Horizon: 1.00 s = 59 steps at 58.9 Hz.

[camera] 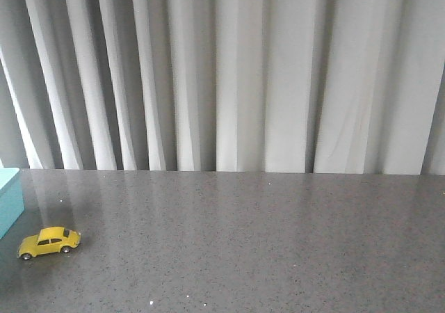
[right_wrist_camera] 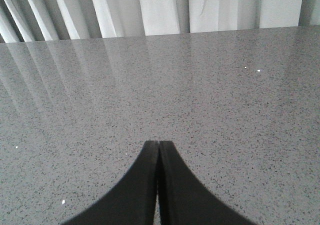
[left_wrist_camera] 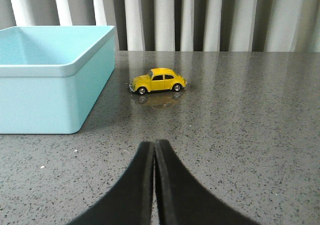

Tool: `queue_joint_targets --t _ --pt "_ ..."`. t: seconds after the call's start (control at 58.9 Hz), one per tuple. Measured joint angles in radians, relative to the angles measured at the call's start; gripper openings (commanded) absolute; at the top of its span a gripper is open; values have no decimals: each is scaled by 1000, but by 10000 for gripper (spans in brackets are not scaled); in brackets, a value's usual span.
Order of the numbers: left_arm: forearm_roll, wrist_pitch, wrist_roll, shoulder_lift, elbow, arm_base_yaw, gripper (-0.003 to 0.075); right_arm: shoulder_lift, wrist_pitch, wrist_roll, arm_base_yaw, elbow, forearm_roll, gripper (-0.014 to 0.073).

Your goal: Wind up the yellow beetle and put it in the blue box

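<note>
The yellow beetle (camera: 49, 241) stands on its wheels on the grey table at the near left, its nose toward the left. It also shows in the left wrist view (left_wrist_camera: 158, 81), side-on, ahead of my left gripper (left_wrist_camera: 154, 144), which is shut and empty, well short of the car. The blue box (camera: 8, 200) shows only as a corner at the left edge of the front view. In the left wrist view the blue box (left_wrist_camera: 50, 97) is open-topped and appears empty, just beside the car. My right gripper (right_wrist_camera: 158, 144) is shut and empty over bare table.
The grey speckled table (camera: 278, 243) runs back to a white pleated curtain (camera: 243, 76). Neither arm shows in the front view.
</note>
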Motion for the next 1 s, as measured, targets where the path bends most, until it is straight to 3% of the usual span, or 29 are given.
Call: queue_joint_targets --t 0.645,1.002 --pt "10 -5 0 0 0 0 -6 0 0 0 0 0 1 -7" --pt "-71 -232 -52 0 0 0 -6 0 0 0 0 0 1 -7"
